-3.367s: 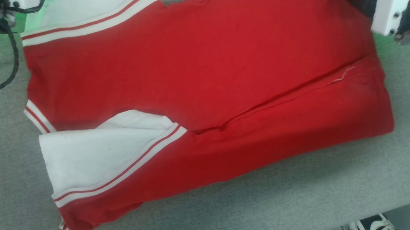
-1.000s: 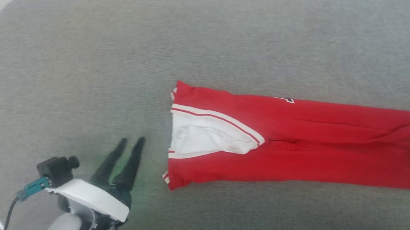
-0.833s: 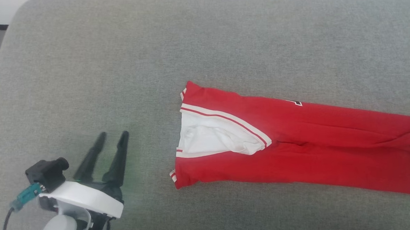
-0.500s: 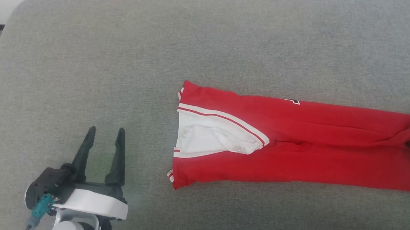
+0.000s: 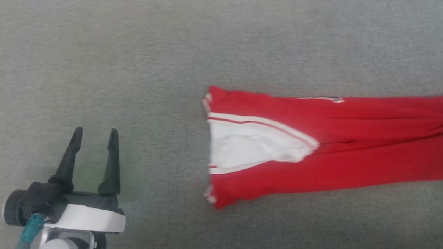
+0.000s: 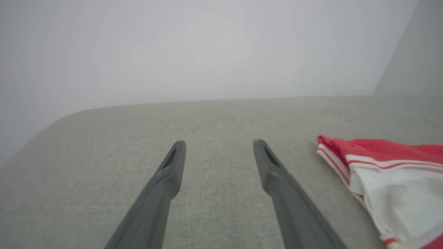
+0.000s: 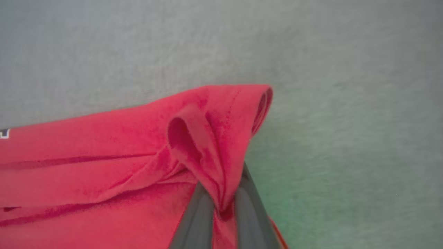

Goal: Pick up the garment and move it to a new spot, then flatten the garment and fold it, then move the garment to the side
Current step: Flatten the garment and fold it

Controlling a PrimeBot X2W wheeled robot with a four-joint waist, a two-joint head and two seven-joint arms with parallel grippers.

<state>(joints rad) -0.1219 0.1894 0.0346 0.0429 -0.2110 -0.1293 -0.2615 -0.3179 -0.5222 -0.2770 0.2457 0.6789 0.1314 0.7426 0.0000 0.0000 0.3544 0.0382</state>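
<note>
The garment lies folded into a long red band across the right of the grey counter, with its white sleeve at the left end. The right tool is pinching a bunched fold at the band's right end. The left tool stands spread and empty, well left of the sleeve. The garment looks like light, limp knit that will sag and drag, and a pinch at one end may let the folds slip apart. A second hold at the sleeve-end edge, through all layers, looks wise.
</note>
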